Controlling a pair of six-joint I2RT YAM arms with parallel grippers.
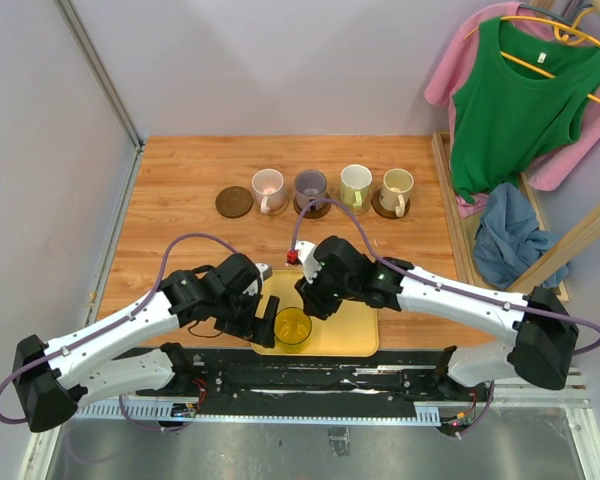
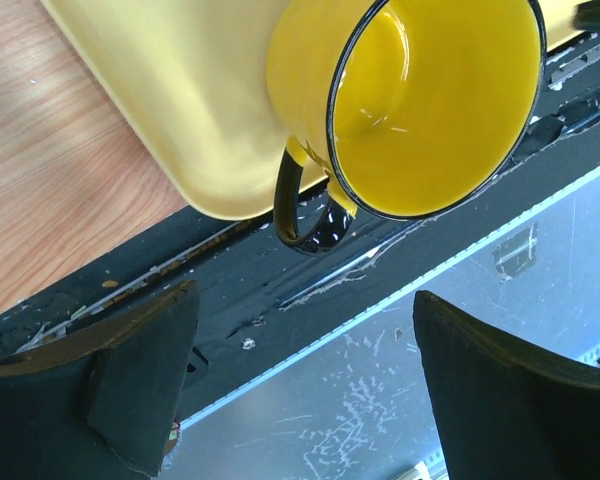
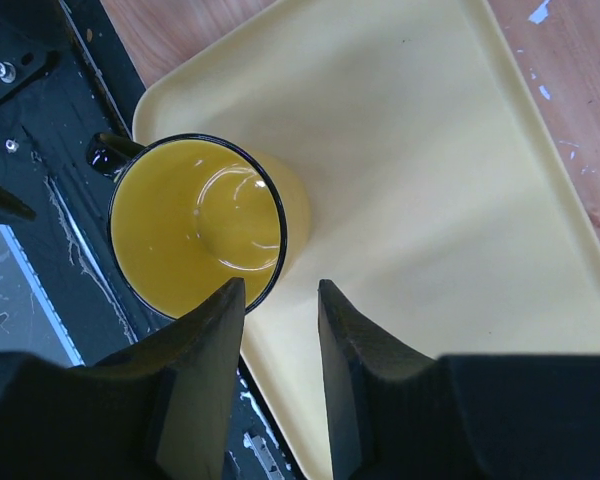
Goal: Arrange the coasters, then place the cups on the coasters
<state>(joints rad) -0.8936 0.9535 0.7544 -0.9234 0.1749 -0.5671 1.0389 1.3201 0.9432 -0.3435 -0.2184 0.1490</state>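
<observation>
Yellow mug (image 1: 292, 327) stands upright on the near-left corner of the yellow tray (image 1: 352, 328), mouth up. Its black handle (image 2: 298, 215) points off the tray towards the black rail (image 2: 240, 270) at the arms' bases. Right pincer (image 3: 280, 305) hangs just over the mug, tips at the rim on the side away from the handle. Its jaws are narrowed to a slim gap with only tray between them, gripping nothing. Left pincer (image 1: 264, 324) sits just beside the mug on the handle side, spread wide and empty, with the mug ahead of its jaws, not between them. Both are close; the right looks nearer the rim. The target, I'd judge, is the bare dark coaster (image 1: 234, 202) at the left end of the far row on the desk (image 1: 180, 250), next to the pink mug (image 1: 268, 188). That lies far-left of the yellow mug, on the left arm's side.
</observation>
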